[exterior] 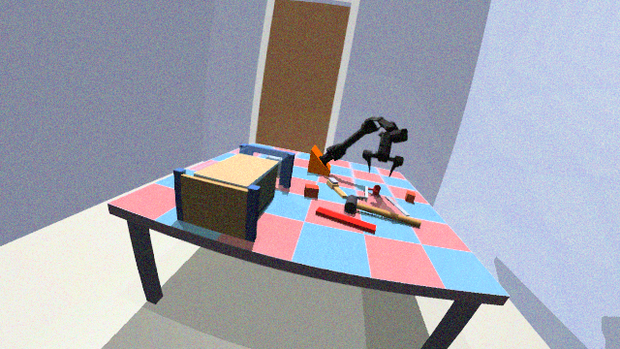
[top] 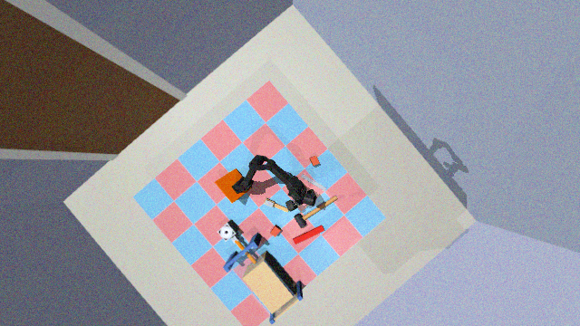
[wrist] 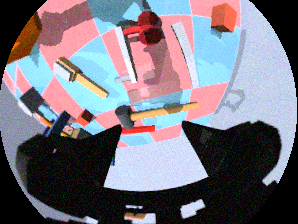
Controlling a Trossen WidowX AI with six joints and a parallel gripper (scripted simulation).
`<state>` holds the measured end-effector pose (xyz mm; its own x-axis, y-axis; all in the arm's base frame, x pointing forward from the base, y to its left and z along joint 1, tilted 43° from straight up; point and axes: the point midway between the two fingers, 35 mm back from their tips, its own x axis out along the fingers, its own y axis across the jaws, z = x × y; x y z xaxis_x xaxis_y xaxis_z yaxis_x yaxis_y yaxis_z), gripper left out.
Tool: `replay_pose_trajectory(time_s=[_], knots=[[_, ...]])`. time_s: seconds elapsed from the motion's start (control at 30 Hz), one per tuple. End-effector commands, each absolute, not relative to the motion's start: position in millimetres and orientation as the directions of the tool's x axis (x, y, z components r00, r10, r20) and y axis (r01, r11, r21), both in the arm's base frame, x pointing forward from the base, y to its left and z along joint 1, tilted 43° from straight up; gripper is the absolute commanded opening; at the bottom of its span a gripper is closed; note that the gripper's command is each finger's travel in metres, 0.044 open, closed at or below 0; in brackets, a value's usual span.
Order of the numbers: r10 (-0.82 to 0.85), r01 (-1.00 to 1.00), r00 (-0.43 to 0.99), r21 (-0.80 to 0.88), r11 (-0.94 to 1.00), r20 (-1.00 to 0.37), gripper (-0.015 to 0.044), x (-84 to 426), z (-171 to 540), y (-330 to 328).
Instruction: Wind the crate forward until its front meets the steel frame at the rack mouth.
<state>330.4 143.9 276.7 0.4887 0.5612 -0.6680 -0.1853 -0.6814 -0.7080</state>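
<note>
We have our gripper (top: 301, 202) (exterior: 380, 172) (wrist: 152, 125) pointing down above the table near the hammer (top: 317, 209) (exterior: 387, 213) (wrist: 162, 111), its fingers spread wide with nothing between them. The winch handle (exterior: 377, 189) (wrist: 150, 35), as we read the red-knobbed crank, lies near the hammer (our arm mostly hides it from above). A pale strip (exterior: 398, 206) (wrist: 185, 55) lies near the hammer too, and the red bar (top: 308, 234) (exterior: 345, 219) (wrist: 138, 130) is just beside it. Off past the hammer's head we see the brush (top: 277, 205) (exterior: 336, 186) (wrist: 82, 77) and, well apart, the winch (top: 225, 232) with its round top hole. The tan crate (top: 269, 282) (exterior: 237, 170) also sits well apart from the hammer, on its head side; it looks flat, its front short of the blue frame (top: 245, 251) (exterior: 287, 170). We see an orange strap (top: 240, 245) between winch and crate.
</note>
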Motion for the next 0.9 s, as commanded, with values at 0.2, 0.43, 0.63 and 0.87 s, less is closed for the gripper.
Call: replay_pose_trajectory(time_s=[0.2,0.43,0.63,0.87], knots=[[0.683,-0.061,0.006,-0.682,-0.729,-0.73,0.044,278.4,207.8,181.2],[0.683,-0.061,0.006,-0.682,-0.729,-0.73,0.044,277.7,204.2,184.2],[0.683,-0.061,0.006,-0.682,-0.729,-0.73,0.044,274.1,189.0,196.6],[0.685,-0.062,0.005,-0.684,-0.727,-0.729,0.044,267.9,173.3,209.1]])
